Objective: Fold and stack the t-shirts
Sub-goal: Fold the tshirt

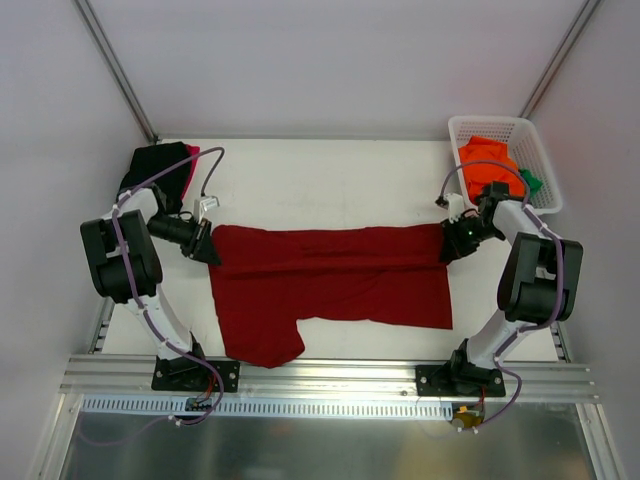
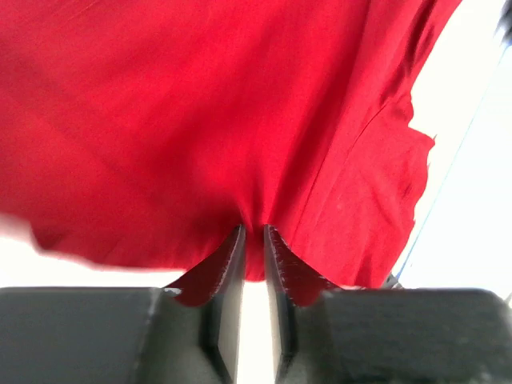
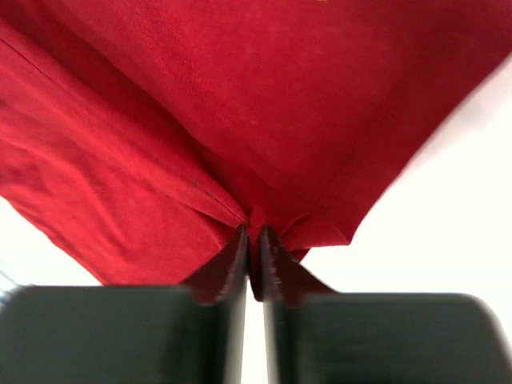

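Note:
A dark red t-shirt lies spread across the table, its upper part folded over and one sleeve hanging toward the near edge. My left gripper is at the shirt's top left corner. In the left wrist view its jaws stand a narrow gap apart, with a pucker of the red cloth caught between the tips. My right gripper is at the top right corner. In the right wrist view it is shut tight on a bunched fold of the cloth.
A white lattice basket at the back right holds an orange shirt and a green one. A black shirt with a bright red edge lies at the back left, behind the left arm.

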